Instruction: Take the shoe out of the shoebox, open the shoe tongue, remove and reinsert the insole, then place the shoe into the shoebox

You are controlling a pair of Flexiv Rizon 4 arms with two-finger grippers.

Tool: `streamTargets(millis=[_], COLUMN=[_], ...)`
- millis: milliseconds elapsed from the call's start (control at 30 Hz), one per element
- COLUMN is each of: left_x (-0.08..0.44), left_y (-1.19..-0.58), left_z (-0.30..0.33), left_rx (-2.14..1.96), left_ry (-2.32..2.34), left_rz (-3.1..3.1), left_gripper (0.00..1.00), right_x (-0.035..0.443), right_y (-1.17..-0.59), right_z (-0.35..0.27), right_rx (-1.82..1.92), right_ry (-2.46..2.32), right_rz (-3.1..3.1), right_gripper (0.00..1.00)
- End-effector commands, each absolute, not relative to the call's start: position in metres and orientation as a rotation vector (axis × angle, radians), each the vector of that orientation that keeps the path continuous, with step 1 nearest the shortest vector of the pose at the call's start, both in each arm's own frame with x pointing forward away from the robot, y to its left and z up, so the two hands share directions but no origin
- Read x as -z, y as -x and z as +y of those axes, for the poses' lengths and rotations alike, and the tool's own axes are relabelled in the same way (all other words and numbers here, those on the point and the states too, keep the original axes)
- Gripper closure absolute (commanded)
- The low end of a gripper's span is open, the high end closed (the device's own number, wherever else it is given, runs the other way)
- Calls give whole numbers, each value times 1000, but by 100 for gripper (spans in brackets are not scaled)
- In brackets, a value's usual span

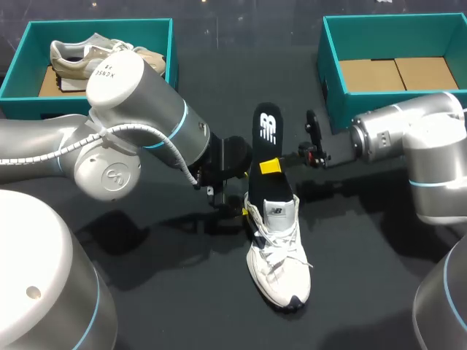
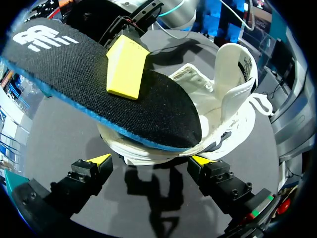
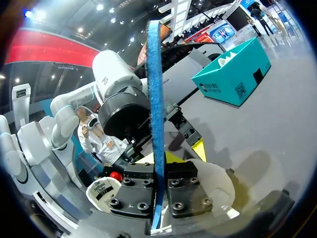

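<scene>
- The left arm (image 1: 109, 146) bulks largest in the head view, coming in from the left. Its jaws (image 2: 151, 161) are clenched on the heel of the white sneaker (image 1: 277, 248), one yellow tip at each side.
- The dark surface (image 1: 182, 292) carries everything.
- The right arm (image 1: 408, 138) reaches in towards the middle. Its jaws (image 1: 271, 166) are clamped on the black insole (image 1: 268, 138).
- One teal shoebox (image 1: 16, 65) at the far left holds a beige sneaker (image 1: 95, 58). The other teal shoebox (image 1: 337, 102), at the far right, shows only its cardboard floor.
- The white sneaker lies mid-surface, well apart from both boxes, toe nearest the robot.
- The insole is tilted, its fore end at the sneaker's opening and its logo end raised beyond the heel.
</scene>
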State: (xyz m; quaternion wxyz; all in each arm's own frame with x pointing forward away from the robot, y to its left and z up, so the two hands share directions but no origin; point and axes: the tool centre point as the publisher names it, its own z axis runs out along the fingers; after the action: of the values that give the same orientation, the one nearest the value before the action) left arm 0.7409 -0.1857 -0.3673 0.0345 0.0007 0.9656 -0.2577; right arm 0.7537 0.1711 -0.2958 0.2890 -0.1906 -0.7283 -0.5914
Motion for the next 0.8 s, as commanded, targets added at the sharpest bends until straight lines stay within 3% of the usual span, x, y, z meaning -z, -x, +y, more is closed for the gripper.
streamTargets(millis=[33, 800], left_x=[368, 368], left_y=[-741, -741], left_z=[-185, -185], left_rx=[795, 795], left_ry=[-4, -4], left_rz=[2969, 2969], left_gripper=[0, 0], right_x=[297, 325], right_y=[-755, -716], right_z=[172, 165], right_rx=[1557, 1548], right_ry=[513, 649], right_rz=[-1946, -1894], right_gripper=[100, 100])
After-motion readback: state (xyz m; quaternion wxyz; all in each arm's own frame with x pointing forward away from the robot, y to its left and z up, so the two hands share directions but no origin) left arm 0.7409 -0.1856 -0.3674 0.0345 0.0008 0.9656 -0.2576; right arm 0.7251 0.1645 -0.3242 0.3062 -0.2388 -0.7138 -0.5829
